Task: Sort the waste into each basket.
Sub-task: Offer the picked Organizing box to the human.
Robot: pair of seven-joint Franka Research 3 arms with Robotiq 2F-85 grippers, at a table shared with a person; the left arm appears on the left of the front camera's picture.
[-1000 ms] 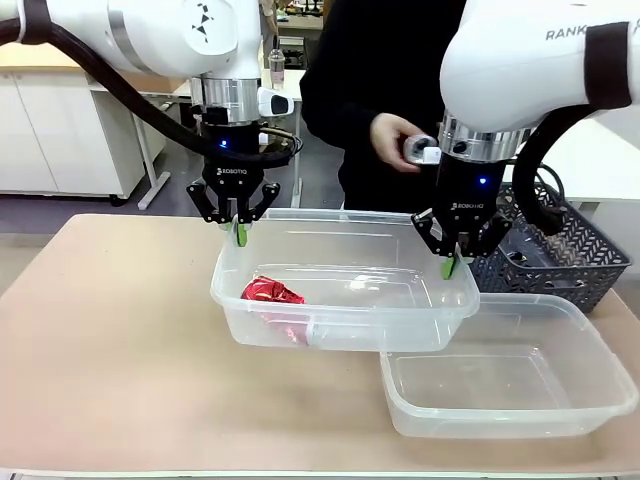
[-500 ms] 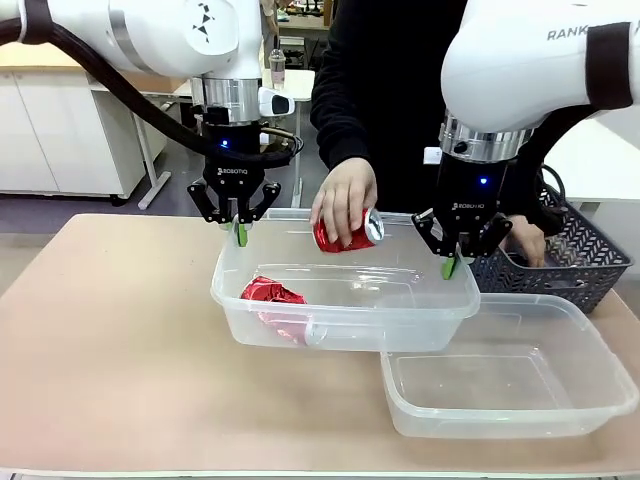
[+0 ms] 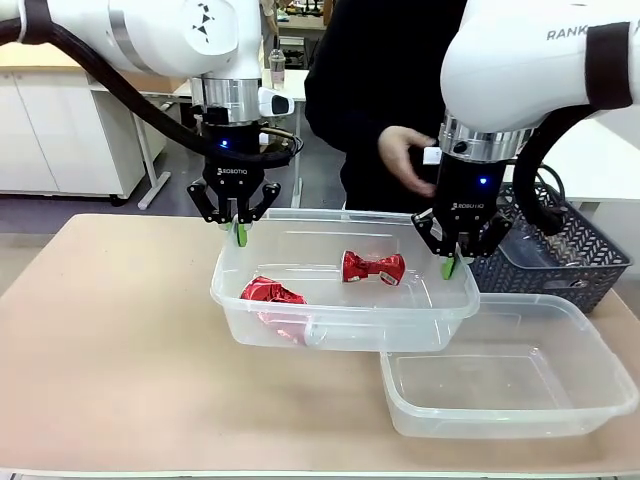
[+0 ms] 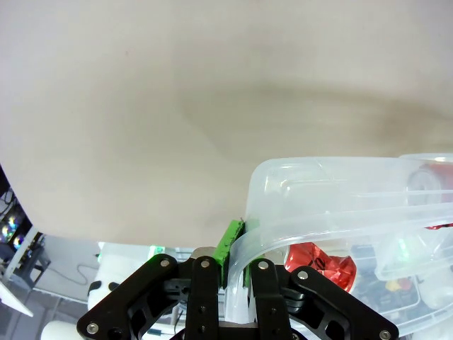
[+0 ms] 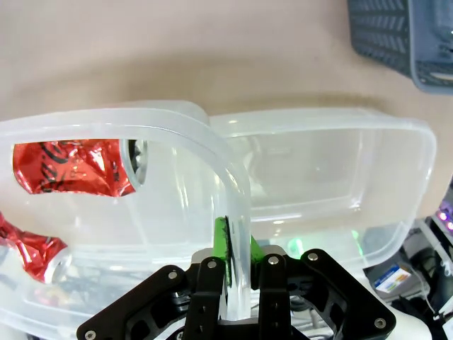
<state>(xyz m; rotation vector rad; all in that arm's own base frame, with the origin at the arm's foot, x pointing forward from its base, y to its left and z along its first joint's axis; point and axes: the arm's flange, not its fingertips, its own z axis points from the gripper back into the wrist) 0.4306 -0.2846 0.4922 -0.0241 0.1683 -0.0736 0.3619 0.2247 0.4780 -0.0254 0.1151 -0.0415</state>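
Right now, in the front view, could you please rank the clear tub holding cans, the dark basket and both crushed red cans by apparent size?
1. clear tub
2. dark basket, partly hidden and farther off
3. left crushed can and right crushed can: alike, unranked

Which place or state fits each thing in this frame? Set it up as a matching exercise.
Things:
1. left gripper
2. right gripper
3. cans
4. basket

Places or states:
A. lying inside the tub
B. shut on the tub's right rim
C. far right, beyond the right gripper
D. shut on the tub's left rim

Pairs: 1-D, 2-B, 3-A, 4-C
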